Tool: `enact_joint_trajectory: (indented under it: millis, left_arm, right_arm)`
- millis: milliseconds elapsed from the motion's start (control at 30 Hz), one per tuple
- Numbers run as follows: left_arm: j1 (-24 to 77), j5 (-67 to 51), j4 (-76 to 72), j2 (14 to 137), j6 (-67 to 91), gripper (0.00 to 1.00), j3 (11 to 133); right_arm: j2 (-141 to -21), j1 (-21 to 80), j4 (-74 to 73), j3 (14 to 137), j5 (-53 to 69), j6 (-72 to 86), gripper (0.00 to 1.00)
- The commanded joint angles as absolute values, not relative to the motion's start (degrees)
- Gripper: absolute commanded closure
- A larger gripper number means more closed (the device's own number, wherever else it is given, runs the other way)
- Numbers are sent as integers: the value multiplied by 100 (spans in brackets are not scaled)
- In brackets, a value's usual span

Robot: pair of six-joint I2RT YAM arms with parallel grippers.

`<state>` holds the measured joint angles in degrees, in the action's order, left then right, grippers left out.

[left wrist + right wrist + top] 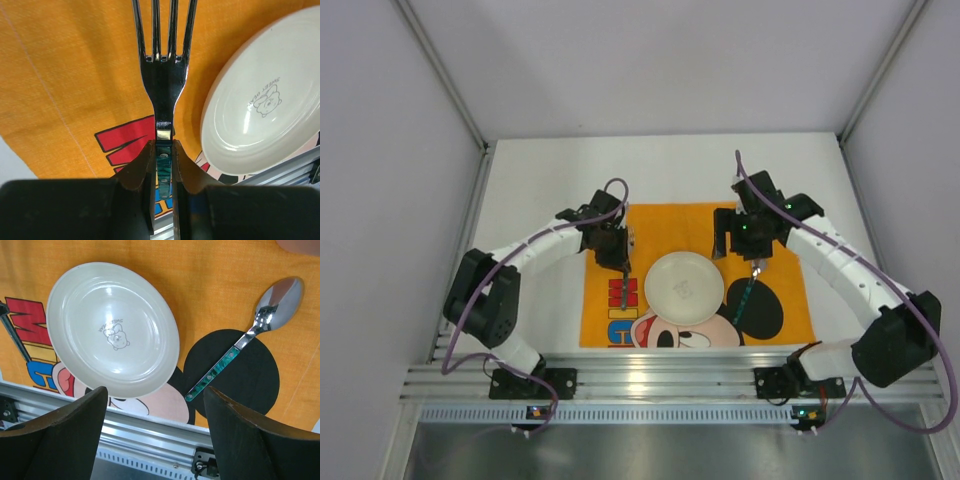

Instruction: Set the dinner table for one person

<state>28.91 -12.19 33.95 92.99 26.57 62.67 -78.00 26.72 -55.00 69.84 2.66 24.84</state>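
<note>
Two utensils, one plate. Left gripper closed to a narrow gap, pinching fork by its green handle over orange mat, frame-left of plate. Fork placement is in hand; next, lower and release. Right gripper spread wide, holding nothing, above spoon. Only overhead shows white dinner table beyond mat, toward frame top.

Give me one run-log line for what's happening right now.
left gripper: shut on fork, left of plate | right gripper: open, empty | plate: on orange mat | spoon: on orange mat, right of plate
</note>
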Motion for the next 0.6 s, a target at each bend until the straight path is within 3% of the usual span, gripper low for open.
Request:
enact_joint_trajectory:
  millis: [0, 100, 200, 233, 267, 333, 467, 500, 567]
  left_arm:
    - [3120, -1099, 2997, 9132, 2461, 100, 6223]
    - [3225, -967, 2971, 9167, 2461, 98, 6126]
    - [3243, -905, 3067, 9045, 2514, 73, 6143]
    - [3252, -853, 3172, 8870, 2531, 50, 6239]
    - [3261, -713, 3242, 8755, 2514, 41, 6310]
    - [3261, -459, 3566, 8395, 2435, 2, 6668]
    - [3252, 1112, 3911, 7753, 2277, 2, 7285]
    - [3252, 1969, 3815, 7456, 2233, 1, 7295]
    - [3243, 2625, 2803, 7095, 1691, 1, 6788]
  right_arm:
    - [-7436, 2619, -5669, 6830, 193, 2645, 22]
    - [-7278, 2619, -5774, 6794, 132, 2672, 22]
    - [-7111, 2619, -5923, 6907, 27, 2611, 19]
    - [-7023, 2619, -5959, 6978, 18, 2567, 18]
    - [-6988, 2628, -6055, 7083, 26, 2497, 17]
    - [-6848, 2619, -6108, 7513, 70, 2268, 11]
    - [-6566, 2628, -6082, 8217, 105, 2013, 3]
    - [-6505, 2637, -6047, 8348, 114, 1995, 0]
    - [-6311, 2663, -5907, 8367, 158, 1969, 0]
